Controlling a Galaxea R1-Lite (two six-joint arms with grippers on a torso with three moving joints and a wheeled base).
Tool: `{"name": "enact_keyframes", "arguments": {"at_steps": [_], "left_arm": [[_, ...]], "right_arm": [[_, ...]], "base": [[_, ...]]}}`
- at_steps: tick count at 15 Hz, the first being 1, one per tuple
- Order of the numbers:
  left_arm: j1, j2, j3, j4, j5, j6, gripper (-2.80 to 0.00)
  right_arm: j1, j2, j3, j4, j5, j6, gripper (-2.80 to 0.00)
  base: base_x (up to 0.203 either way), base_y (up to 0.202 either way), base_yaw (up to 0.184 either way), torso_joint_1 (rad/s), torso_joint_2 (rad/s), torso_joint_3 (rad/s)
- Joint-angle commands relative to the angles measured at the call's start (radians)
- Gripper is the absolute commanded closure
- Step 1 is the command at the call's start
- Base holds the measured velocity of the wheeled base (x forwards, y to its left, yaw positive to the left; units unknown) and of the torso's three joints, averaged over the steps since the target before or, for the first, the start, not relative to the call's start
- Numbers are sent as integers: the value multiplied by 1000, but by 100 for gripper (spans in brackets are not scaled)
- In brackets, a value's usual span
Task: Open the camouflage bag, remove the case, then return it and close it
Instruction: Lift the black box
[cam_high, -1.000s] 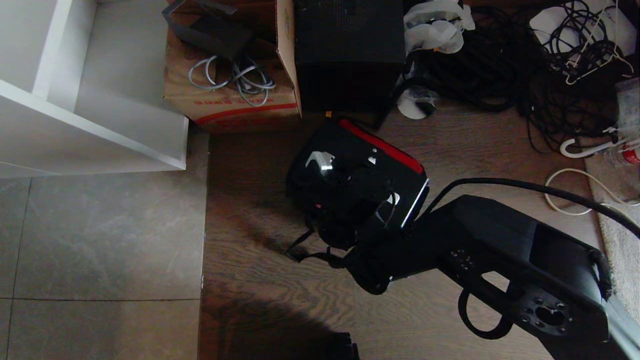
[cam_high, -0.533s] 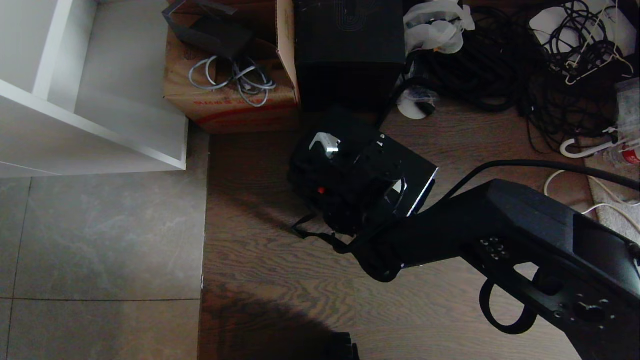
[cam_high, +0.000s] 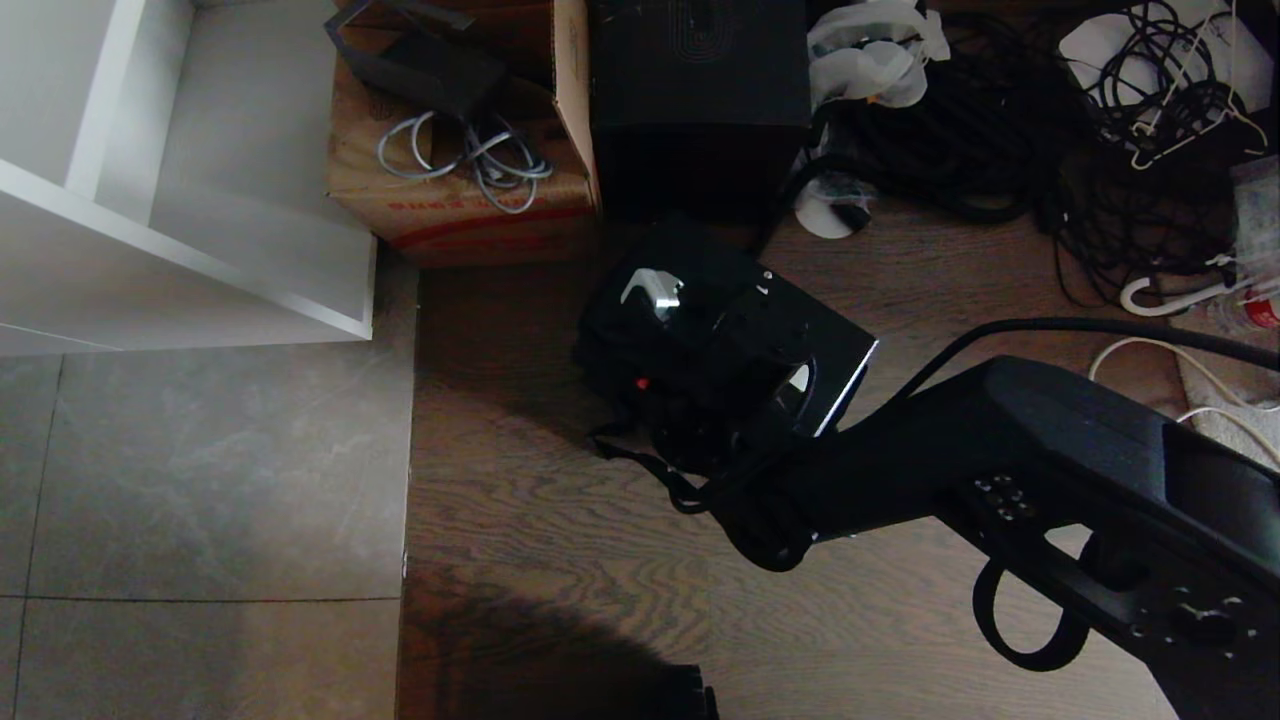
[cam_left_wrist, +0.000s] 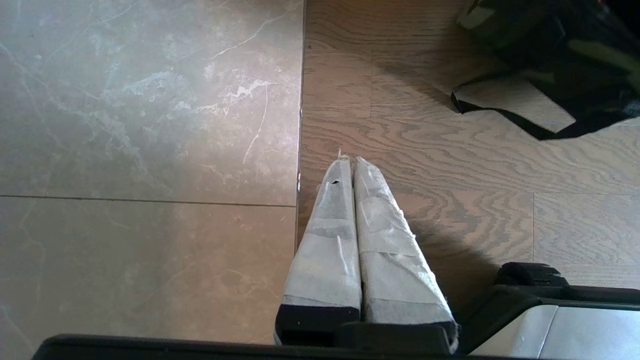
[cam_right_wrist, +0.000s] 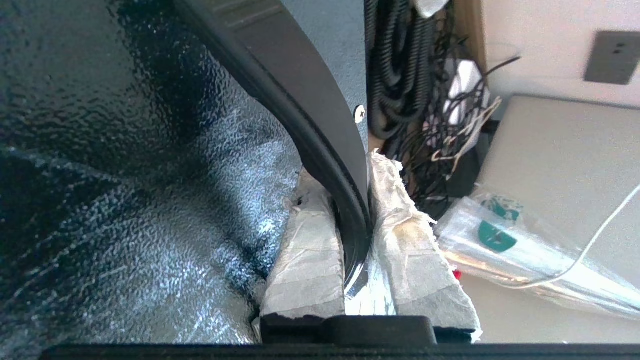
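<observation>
The camouflage bag (cam_high: 625, 360) sits on the wood floor as a dark lump, with its white zipper clip (cam_high: 650, 290) on top and its black strap (cam_high: 650, 470) trailing toward me. The black case (cam_high: 790, 335), pale trim along one edge, stands tilted at the bag's mouth; I cannot tell how deep it sits. My right gripper (cam_right_wrist: 345, 167) is shut on the case's black handle (cam_right_wrist: 320, 125), next to the textured case wall (cam_right_wrist: 125, 150). My left gripper (cam_left_wrist: 350, 160) hangs parked and shut over the floor, with a corner of the bag (cam_left_wrist: 565, 45) off to its side.
Right behind the bag stand a brown cardboard box (cam_high: 460, 200) with a red stripe and a taller plain black box (cam_high: 700, 100). Tangled black cables (cam_high: 1000, 130) fill the back right. A white shelf unit (cam_high: 180, 230) stands at the left, above grey tiles (cam_high: 200, 480).
My right arm has risen toward the camera with the case in its grip. The case top now covers the bag's red lid lining, and the white clip has shifted slightly toward the boxes.
</observation>
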Motion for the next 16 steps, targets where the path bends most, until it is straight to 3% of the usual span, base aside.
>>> {"name": "enact_keyframes", "arguments": {"at_steps": [1, 6, 16], "left_arm": [[0, 0, 9, 0, 1, 0, 0], [0, 0, 9, 0, 1, 0, 0], [0, 0, 9, 0, 1, 0, 0]], "right_arm": [[-2, 0, 18, -45, -6, -21, 0], [-2, 37, 16, -155, -5, -120, 0], [-2, 71, -1, -155, -5, -146, 0]], "base": [[0, 0, 0, 0, 0, 0], [0, 0, 0, 0, 0, 0], [0, 0, 0, 0, 0, 0]]}}
